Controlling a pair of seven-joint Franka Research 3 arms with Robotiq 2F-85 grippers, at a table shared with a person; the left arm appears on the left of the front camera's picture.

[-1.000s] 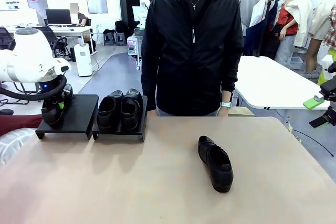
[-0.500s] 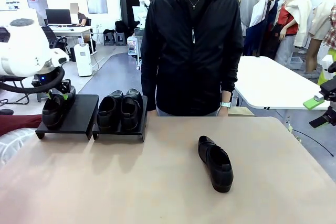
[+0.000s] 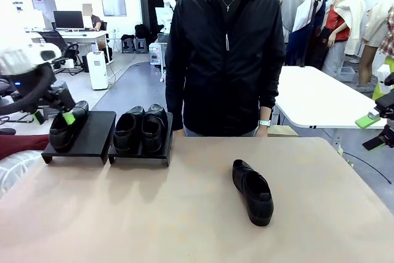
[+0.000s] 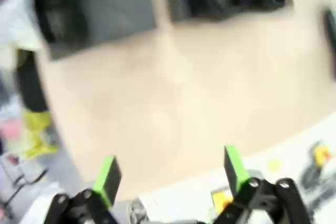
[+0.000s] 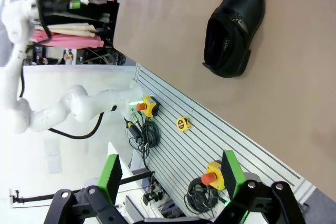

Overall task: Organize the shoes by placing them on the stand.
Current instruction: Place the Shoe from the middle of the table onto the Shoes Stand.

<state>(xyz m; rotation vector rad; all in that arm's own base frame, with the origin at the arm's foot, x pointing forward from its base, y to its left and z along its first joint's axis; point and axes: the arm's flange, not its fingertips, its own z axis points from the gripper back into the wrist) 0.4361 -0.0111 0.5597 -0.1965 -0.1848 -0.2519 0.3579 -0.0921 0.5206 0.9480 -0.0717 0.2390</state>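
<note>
Four shoes [image 3: 252,191] — labels unreadable — left tool [image 3: 54,117] open.

Shoes, glossy black leather, low-cut, rounded toes, four in all: single shoe [image 3: 64,129] on the left stand [image 3: 92,140], left of frame, along the stand's left edge; pair of shoes [image 3: 140,129] side by side on the right stand [image 3: 140,155], just left of centre; lone shoe [image 3: 252,191] upright on the bare table, lower right of centre, lying at a slight angle
</note>
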